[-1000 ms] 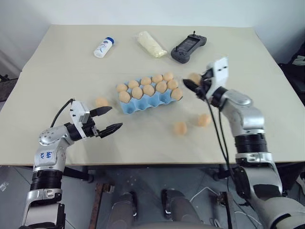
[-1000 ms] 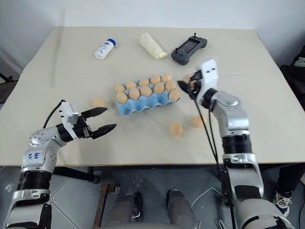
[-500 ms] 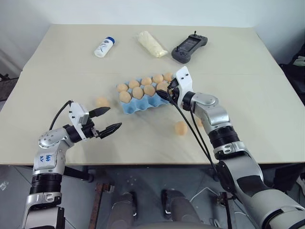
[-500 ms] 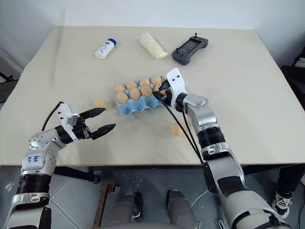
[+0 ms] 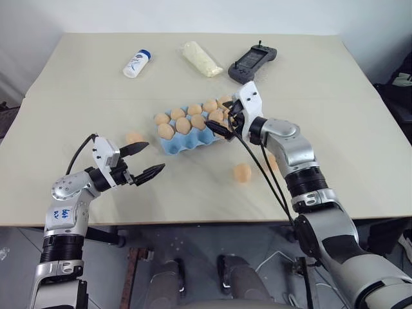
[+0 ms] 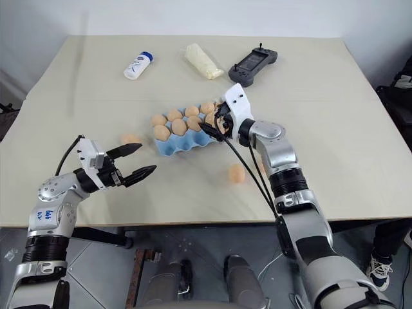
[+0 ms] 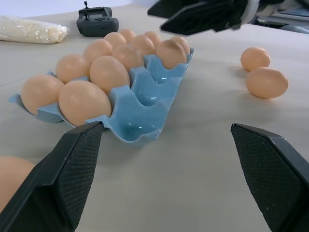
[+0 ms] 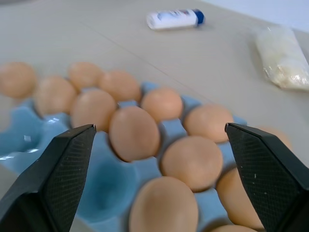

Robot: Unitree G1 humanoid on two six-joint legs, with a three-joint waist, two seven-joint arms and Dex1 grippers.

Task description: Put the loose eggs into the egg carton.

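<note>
My right claw (image 5: 225, 122) hangs over the right end of the egg carton (image 5: 187, 138), its two black fingers spread wide with nothing between them. Directly under and ahead of it sit the carton's filled cups: the two far rows hold tan eggs (image 8: 134, 133), while most of the cups in the near row show bare blue. Just behind this claw, towards me and to its right, two loose eggs lie on the worktop (image 5: 335, 96): one (image 5: 243, 172) in plain view, the other partly hidden behind my forearm. Beyond the claw, at the far side of the worktop, lie a dark grey controller (image 5: 252, 63), a pale wrapped packet (image 5: 201, 59) and a white bottle with a blue cap (image 5: 136, 63).

My left claw (image 5: 147, 161) is held well to the left of the carton and nearer to me, fingers also wide apart and gripping nothing. One more loose egg (image 5: 134, 138) rests just beyond it, between it and the carton's left end.
</note>
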